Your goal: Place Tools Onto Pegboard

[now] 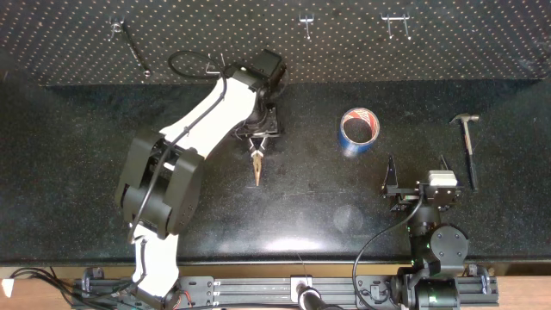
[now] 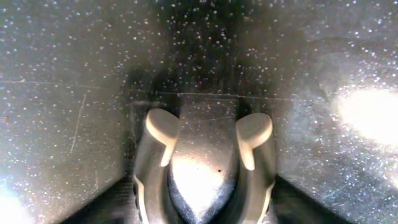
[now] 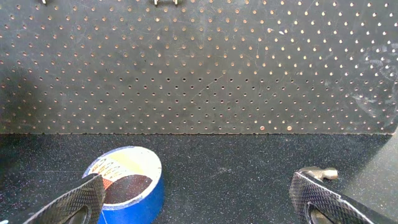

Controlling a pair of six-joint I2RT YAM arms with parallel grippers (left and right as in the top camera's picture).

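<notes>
Pliers [image 1: 256, 165] with grey and white handles lie on the black table, tip toward the front edge. My left gripper [image 1: 258, 133] points down right at their handle end. In the left wrist view the pliers' handles [image 2: 163, 134] stand apart over speckled tabletop, with a shiny grey shape low between them, and the left gripper [image 2: 208, 134] is open. A blue tape roll [image 1: 360, 129] [image 3: 127, 180] and a hammer [image 1: 467, 142] [image 3: 318, 173] lie at the right. My right gripper [image 1: 417, 172] [image 3: 202, 205] rests open in front of them, holding nothing.
The pegboard [image 1: 344, 52] [image 3: 199, 68] stands along the table's back edge. A wrench [image 1: 135, 47] hangs at its left. Bare hooks [image 1: 307, 24] [image 1: 396, 24] sit further right. A black cable [image 1: 185, 62] loops near the left arm.
</notes>
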